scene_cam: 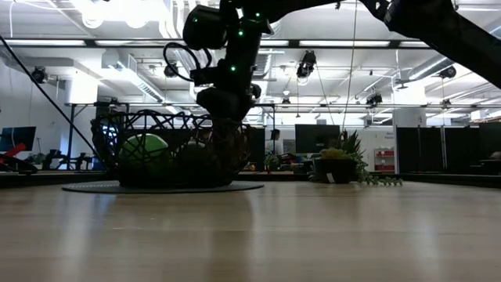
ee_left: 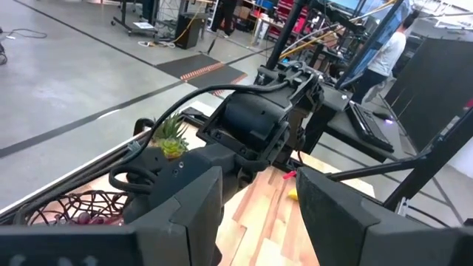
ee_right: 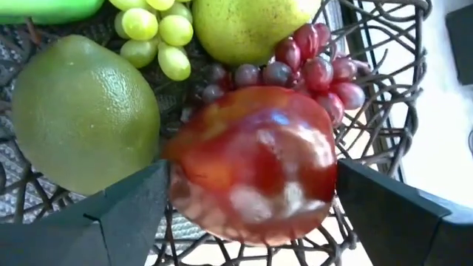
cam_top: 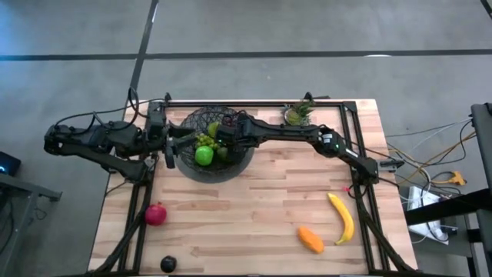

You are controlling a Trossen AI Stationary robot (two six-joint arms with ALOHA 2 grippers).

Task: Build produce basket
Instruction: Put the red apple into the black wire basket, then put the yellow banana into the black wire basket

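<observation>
The dark wire basket point(cam_top: 231, 165) stands on a grey disc at the table's far left. It holds a green apple point(cam_top: 204, 156), green grapes point(cam_top: 206, 141) and purple grapes point(ee_right: 310, 66). My right gripper point(ee_right: 251, 199) reaches down into the basket, opening around a red apple point(ee_right: 255, 159). My left gripper point(cam_top: 171, 148) waits open beside the basket's left rim, touching nothing. A second red fruit point(cam_top: 156, 214), a dark plum point(cam_top: 167, 264), a banana point(cam_top: 342, 218) and an orange piece point(cam_top: 310, 239) lie on the table. My right gripper is letting go of the red apple, which is still between the two fingers point(ee_right: 126, 214). The fingers come from above, pointing down into the basket. The apple sits low over the wire wall beside the purple grapes; whether it rests on the basket, I cannot tell.
A small spiky plant point(cam_top: 298, 113) stands at the far edge, right of the basket. A black frame rail point(cam_top: 254, 102) runs along the far edge and down both sides. The right arm point(cam_top: 307, 137) stretches across the far half. Bare wood lies in the middle point(cam_top: 254, 208).
</observation>
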